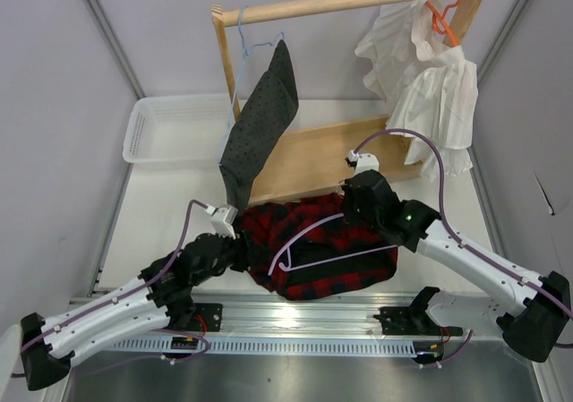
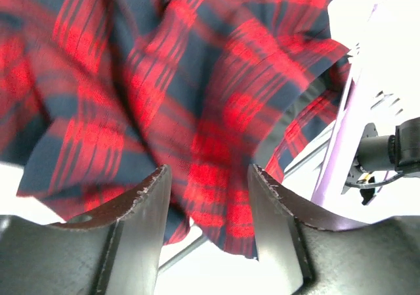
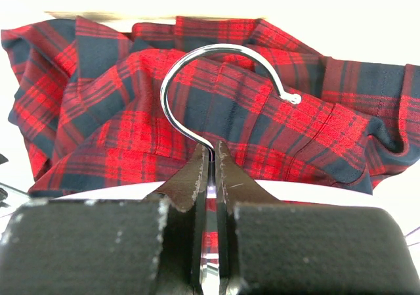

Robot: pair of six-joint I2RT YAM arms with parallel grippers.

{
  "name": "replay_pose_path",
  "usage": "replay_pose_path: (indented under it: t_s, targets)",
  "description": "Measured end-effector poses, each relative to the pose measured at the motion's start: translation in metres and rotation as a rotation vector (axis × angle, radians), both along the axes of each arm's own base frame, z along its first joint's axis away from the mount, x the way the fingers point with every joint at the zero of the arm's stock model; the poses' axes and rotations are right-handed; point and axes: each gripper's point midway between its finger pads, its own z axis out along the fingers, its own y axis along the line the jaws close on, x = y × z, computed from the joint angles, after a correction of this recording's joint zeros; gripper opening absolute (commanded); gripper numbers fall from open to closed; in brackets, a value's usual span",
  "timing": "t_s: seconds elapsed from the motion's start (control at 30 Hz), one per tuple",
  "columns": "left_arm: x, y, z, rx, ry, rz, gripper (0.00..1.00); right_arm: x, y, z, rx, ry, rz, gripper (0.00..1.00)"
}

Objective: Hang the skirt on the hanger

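While skirt (image 1: pixel 327 241) lies bunched on table (image 1: pixel 170 214) near front edge, hanger (image 1: pixel 333 257) is held up above it. Right gripper (image 3: pixel 210 157) pinches hanger at hook (image 3: pixel 223 46) base. Left gripper (image 2: pixel 208 177) spread at skirt's left edge, fabric just ahead of fingers (image 2: pixel 141 229).

Left arm (image 1: pixel 107 308): reaches from its base at the near left corner, low and well stretched, forward and toward the centre. Wrist roughly level. Left end effector (image 2: pixel 207 177): jaws parted, both fingers (image 2: pixel 147 203) clear in the wrist view with a wide gap between them and nothing clamped

Right arm (image 1: pixel 474 259): rises from its base at the near right corner, runs inward to a raised elbow, then the wrist dips forward and down. Right end effector (image 3: pixel 211 154): jaws closed almost flat together, pinching the stem of the hanger (image 3: pixel 222 46) hook between the fingertips

The two end effectors are apart, left one nearer the bases, right one farther out
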Motion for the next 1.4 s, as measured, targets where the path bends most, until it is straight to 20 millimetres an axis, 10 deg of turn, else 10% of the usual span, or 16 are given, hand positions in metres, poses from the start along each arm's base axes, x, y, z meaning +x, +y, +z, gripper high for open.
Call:
replay_pose_path:
  t_s: [0.53,0.9,1.4]
  targets:
    - [-0.031,0.007,-0.046,-0.054,0.148,-0.035,0.44,0.026,-0.016,-0.008,-0.013,0.043,-0.133,0.0]
    - [-0.042,-0.021,-0.014,-0.162,0.038,-0.215,0.5,0.034,-0.013,-0.038,-0.061,0.113,-0.165,0.0]
    - [-0.06,-0.043,-0.029,0.019,-0.001,-0.281,0.52,0.043,-0.011,-0.035,-0.044,0.116,-0.189,0.0]
